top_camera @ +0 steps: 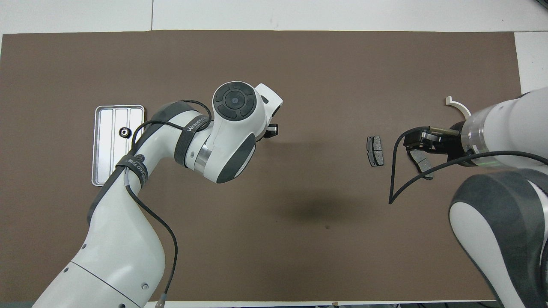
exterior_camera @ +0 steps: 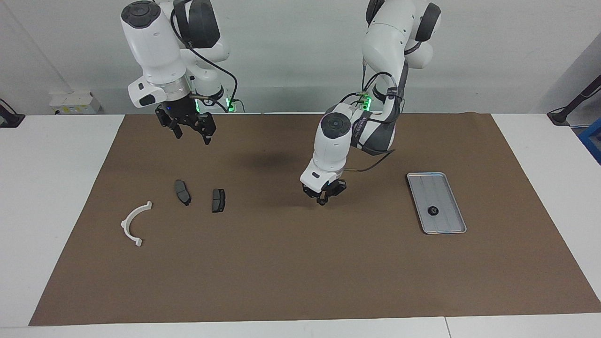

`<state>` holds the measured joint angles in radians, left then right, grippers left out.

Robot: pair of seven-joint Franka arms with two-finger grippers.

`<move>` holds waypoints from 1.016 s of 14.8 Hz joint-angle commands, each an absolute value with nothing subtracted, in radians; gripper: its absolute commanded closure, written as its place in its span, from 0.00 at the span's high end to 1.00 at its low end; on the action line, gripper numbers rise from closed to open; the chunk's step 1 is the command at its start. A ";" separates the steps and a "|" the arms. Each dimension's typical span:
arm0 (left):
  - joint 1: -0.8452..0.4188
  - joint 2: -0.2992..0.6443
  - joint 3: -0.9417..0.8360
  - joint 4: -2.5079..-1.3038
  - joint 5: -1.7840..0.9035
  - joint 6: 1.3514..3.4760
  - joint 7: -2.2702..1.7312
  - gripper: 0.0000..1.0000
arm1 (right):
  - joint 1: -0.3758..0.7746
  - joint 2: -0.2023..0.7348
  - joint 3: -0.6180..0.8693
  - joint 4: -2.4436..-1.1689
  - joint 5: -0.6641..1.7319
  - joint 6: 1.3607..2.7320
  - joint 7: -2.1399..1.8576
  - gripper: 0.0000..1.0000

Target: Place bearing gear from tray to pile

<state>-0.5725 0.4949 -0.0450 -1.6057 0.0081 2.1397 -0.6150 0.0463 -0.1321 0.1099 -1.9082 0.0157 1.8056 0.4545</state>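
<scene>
Altogether there is one flat silver metal tray [exterior_camera: 425, 185], one small black round bearing gear [exterior_camera: 432, 211], two dark grey brake-pad-shaped pieces [exterior_camera: 182, 192] [exterior_camera: 218, 200], one white semicircular plastic bracket [exterior_camera: 127, 219] and two arms.

The brown mat [exterior_camera: 300, 263] covers nearly the whole table. Its middle and the broad strip farthest from the robots are bare. The tray lies toward the left arm's end, inside the mat's edge. The pile of pads and bracket lies toward the right arm's end, with the bracket farthest from the robots.

The gear sits in the tray, on the half farther from the robots. The left gripper [exterior_camera: 323, 201] hangs low over bare mat between tray and pile, well apart from that gear. Its fingertips are closed, and I cannot tell whether the dark speck at them is a part. The right gripper [exterior_camera: 191, 136] waits raised over the mat's pile end, fingers spread.
</scene>
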 commanded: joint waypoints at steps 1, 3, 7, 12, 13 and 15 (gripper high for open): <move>-0.594 0.488 -0.029 -1.661 0.025 2.209 -0.644 0.00 | 0.038 -0.140 0.115 -1.922 0.021 1.822 0.463 0.95; -0.610 0.497 -0.028 -1.678 0.025 2.230 -0.656 0.00 | 0.037 -0.140 0.114 -1.922 0.021 1.822 0.460 0.95; -0.614 0.517 -0.028 -1.674 0.025 2.230 -0.666 0.00 | 0.035 -0.140 0.114 -1.922 0.021 1.822 0.457 0.95; -0.620 0.517 -0.028 -1.701 0.032 2.272 -0.669 0.00 | 0.035 -0.140 0.114 -1.922 0.021 1.822 0.456 0.95; -0.620 0.515 -0.026 -1.715 0.032 2.284 -0.669 0.00 | 0.035 -0.140 0.114 -1.922 0.021 1.821 0.456 0.95; -0.620 0.515 -0.026 -1.723 0.032 2.290 -0.667 0.00 | 0.035 -0.140 0.114 -1.922 0.021 1.819 0.454 0.97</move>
